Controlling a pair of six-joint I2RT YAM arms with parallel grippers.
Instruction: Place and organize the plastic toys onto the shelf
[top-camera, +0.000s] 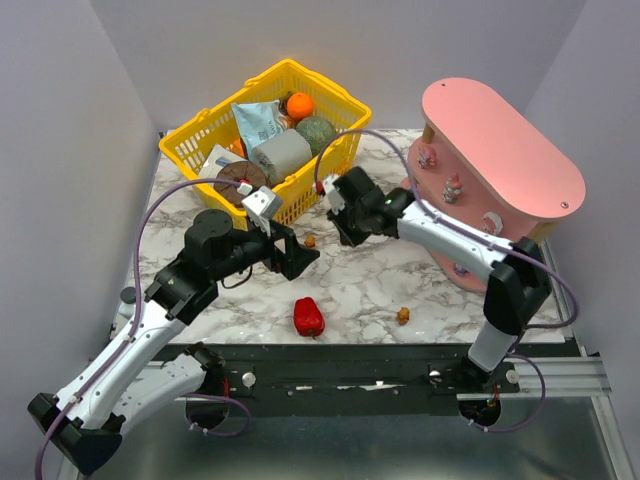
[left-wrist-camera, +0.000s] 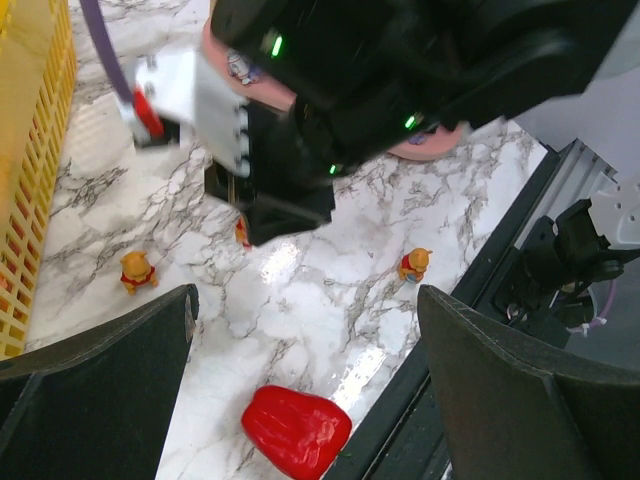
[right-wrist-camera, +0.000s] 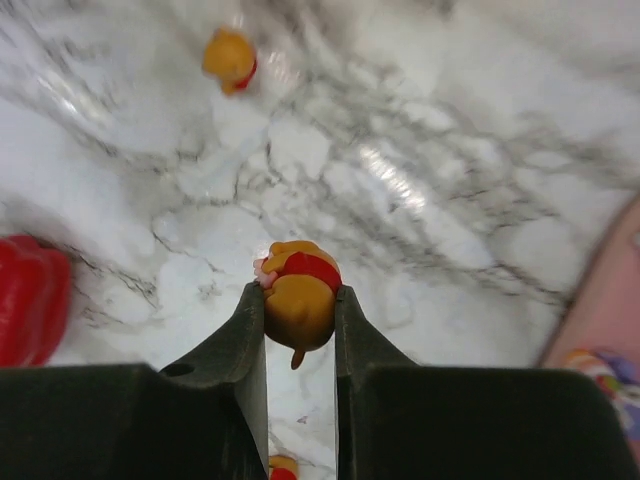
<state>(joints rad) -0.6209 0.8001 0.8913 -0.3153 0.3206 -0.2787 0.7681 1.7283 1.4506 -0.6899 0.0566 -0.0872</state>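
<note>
Orange-yellow plastic bear figurine (right-wrist-camera: 298, 312) in a red shirt, and the right gripper (right-wrist-camera: 298, 290) has it: both black fingers (right-wrist-camera: 250, 330) press against its sides, a pinch on the toy out over the white marble-patterned table top (top-camera: 370, 280), between the yellow mesh basket (top-camera: 288, 66) and the pink three-tier shelf with oval boards (top-camera: 505, 140). The bear has left the marble. So where does the job stand? Partly done, by my reading: a handful of small pale figurines (top-camera: 453, 187) stand on the open tiers of the shelf below its top board, which looks bare. Off the shelf, besides the pinched one, two more orange bears lie on the table: one near the basket (top-camera: 310, 240), one close to the near edge (top-camera: 403, 316). Those look like the remaining work, plus any tidying on the tiers. The left gripper (left-wrist-camera: 305, 300) is spread wide with nothing in it, hovering over the marble just beyond the glossy red plastic pepper (left-wrist-camera: 295, 430), which is no part of the sorting. As for writing: the light blue packet (top-camera: 258, 120) in the basket carries print, but it is too small to read, and no brand or label shows legibly on the toys, shelf or arms.
</note>
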